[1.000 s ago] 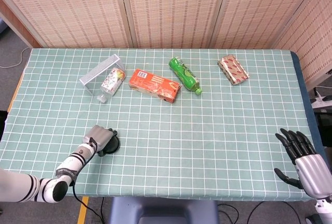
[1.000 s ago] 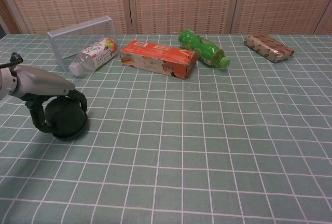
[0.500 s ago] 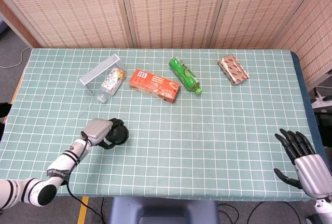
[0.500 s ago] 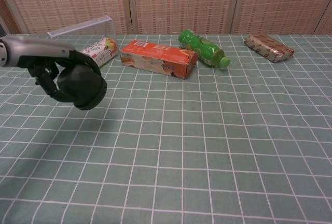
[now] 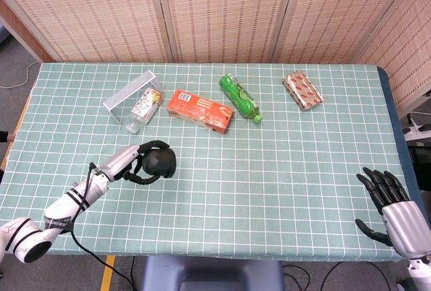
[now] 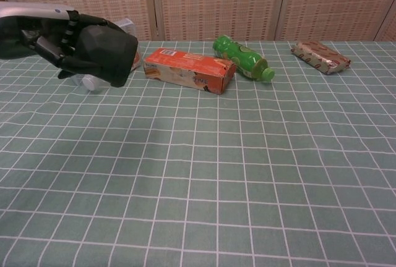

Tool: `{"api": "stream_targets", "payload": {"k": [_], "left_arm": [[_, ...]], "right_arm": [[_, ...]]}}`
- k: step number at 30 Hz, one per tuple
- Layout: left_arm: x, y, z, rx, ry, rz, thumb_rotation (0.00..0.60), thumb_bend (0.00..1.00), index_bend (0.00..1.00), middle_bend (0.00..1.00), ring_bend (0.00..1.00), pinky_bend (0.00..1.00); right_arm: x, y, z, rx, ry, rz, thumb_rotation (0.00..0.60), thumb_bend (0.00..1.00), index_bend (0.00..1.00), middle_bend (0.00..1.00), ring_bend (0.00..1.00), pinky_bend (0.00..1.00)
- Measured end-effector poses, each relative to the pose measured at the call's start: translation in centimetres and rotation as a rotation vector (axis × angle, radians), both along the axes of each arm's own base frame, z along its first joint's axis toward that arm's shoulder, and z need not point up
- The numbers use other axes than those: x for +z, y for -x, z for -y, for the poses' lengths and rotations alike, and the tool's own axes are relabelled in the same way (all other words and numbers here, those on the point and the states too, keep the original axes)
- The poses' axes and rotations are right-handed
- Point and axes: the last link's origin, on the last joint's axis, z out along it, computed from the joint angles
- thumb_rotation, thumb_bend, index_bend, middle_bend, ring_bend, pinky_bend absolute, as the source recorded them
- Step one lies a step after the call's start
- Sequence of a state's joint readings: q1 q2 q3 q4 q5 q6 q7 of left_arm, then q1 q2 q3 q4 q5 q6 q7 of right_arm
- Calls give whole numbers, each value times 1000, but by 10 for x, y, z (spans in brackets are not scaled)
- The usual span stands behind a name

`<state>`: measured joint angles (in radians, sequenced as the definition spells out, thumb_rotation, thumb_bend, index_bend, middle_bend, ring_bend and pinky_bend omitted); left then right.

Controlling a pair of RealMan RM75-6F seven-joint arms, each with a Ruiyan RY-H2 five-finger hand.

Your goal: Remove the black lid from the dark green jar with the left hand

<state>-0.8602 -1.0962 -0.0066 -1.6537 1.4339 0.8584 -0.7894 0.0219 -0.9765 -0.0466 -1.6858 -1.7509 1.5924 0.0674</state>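
Within the last second the left hand [image 5: 131, 162] rises from the near-left part of the table [image 5: 283, 163] and now carries a dark round object [image 6: 105, 47] clear above the cloth – earlier this object sits low on the surface under the hand. The fingers [image 6: 59, 35] are curled around it and hold it. I cannot tell from these views whether it is the black lid alone or the dark green jar with the lid on it; no second dark piece remains on the table where the hand was. If it is the lid only, the removal is nearly finished; if it is the whole jar, the lid is not yet off.

The right hand [image 5: 394, 207] hangs at the near-right corner with its fingers spread and holds nothing.

For room: the held object is left of the middle of the table, and the clear bottle [image 5: 143, 107] with the wire rack [image 5: 124, 93] lies just behind it – a move backward may touch them. The orange box [image 5: 200, 110] and the green bottle [image 5: 240, 97] nearly touch and the wrapped packet [image 5: 302, 90] is well apart, along the far side. The middle and the near side of the cloth are free.
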Motion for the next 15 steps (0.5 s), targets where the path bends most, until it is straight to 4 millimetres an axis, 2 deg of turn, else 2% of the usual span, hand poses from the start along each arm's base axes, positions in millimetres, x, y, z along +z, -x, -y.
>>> {"api": "stream_targets", "payload": {"k": [4, 15], "left_arm": [[0, 11, -3, -30, -10, -130, 600, 404, 531, 465, 480, 707], [1, 40, -15, -187, -132, -704, 600, 405, 546, 478, 498, 728]], "right_arm": [[0, 0, 0, 0, -1, 1, 600, 156, 0, 0, 0, 0], [1, 0, -1, 0, -6, -5, 600, 156, 0, 0, 0, 0]]}}
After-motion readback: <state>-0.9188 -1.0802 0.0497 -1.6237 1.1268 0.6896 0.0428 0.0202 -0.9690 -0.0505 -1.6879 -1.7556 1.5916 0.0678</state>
